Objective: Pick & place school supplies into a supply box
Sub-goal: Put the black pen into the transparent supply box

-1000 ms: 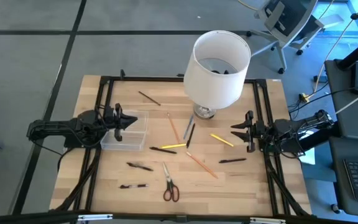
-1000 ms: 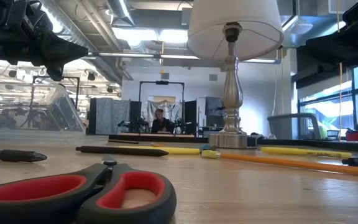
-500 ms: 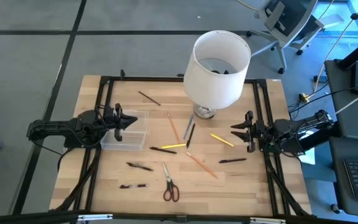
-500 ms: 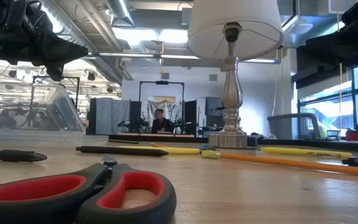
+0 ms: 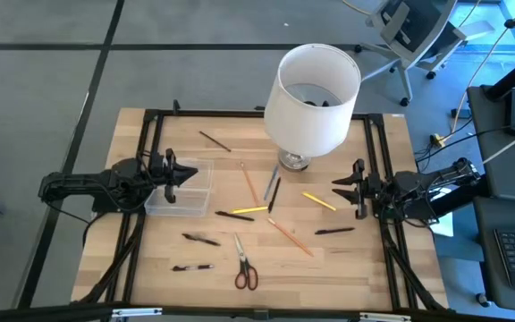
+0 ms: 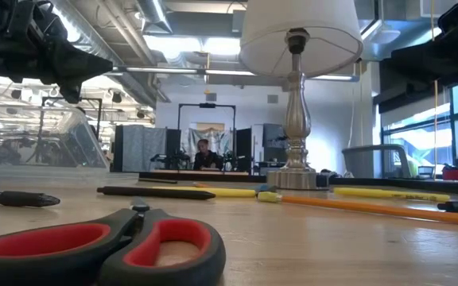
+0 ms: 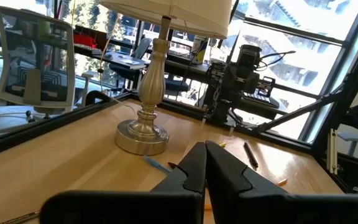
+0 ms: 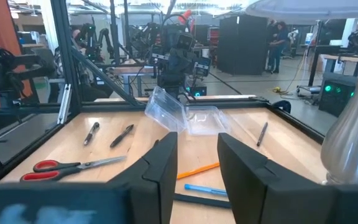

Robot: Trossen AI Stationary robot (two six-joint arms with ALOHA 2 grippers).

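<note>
Pencils and pens lie scattered flat on the wooden table: a yellow one (image 5: 319, 201), an orange one (image 5: 289, 237), black pens (image 5: 333, 231) (image 5: 201, 238), a brown one (image 5: 214, 140). Red-handled scissors (image 5: 244, 266) (image 6: 94, 250) lie near the table's near edge. The clear supply box (image 5: 180, 189) (image 8: 188, 115) sits at the left, its lid raised. My left gripper (image 5: 181, 174) (image 7: 205, 158) is shut and hovers above the box's left part. My right gripper (image 5: 338, 190) (image 8: 197, 162) is open at the table's right, beside the yellow pencil, touching nothing.
A lamp with a big white shade (image 5: 311, 89) stands on its metal base (image 5: 293, 162) at the table's far middle. A black frame (image 5: 240, 114) runs along the table's edges. A blue pen (image 8: 207, 190) lies near the lamp base. A person (image 6: 205, 155) sits far behind.
</note>
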